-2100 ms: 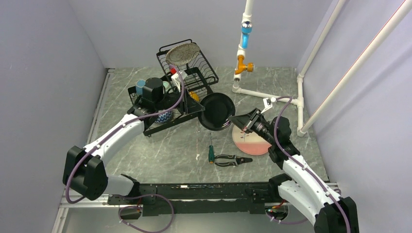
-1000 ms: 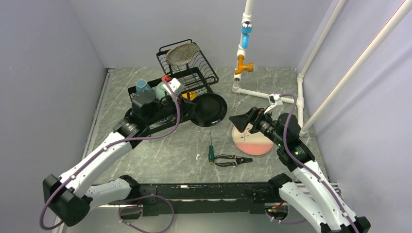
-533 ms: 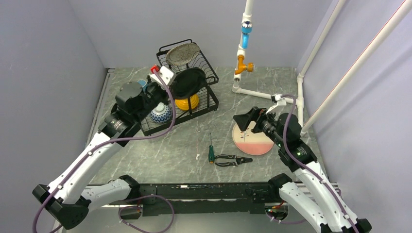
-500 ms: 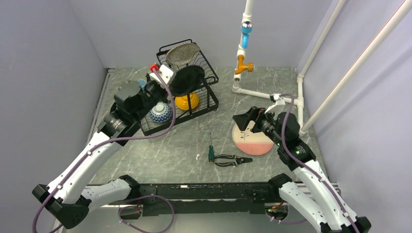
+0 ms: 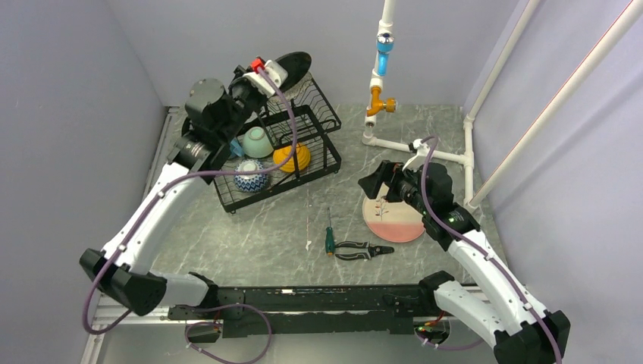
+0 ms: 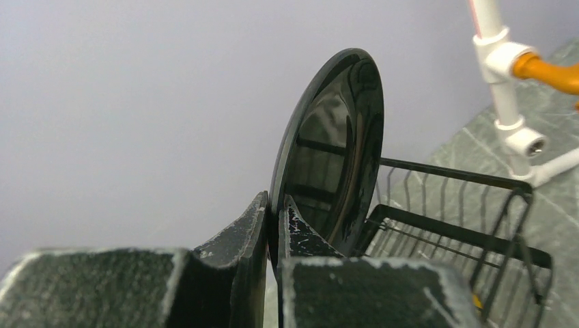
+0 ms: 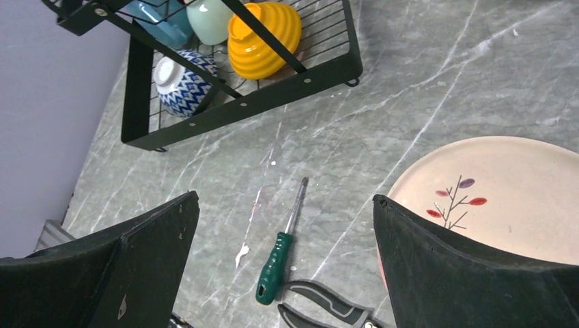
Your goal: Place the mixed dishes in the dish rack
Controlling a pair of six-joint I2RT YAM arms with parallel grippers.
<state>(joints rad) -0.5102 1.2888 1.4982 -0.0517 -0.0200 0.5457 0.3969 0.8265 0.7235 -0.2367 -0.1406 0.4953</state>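
The left claw point(image 6: 276, 217) is pinched tight on the lower rim of the black plate point(image 6: 334, 137), which stands edge-on beyond its fingertips, with the dish rack point(image 6: 464, 236) just below and ahead. Stiff, glossy and probably slick and breakable, the plate may swing in so narrow a hold. The right claw point(image 7: 285, 198) gapes empty, and the pink-cream leaf-sprig plate point(image 7: 505, 198) lies flat partly under one finger, best taken by its rim.
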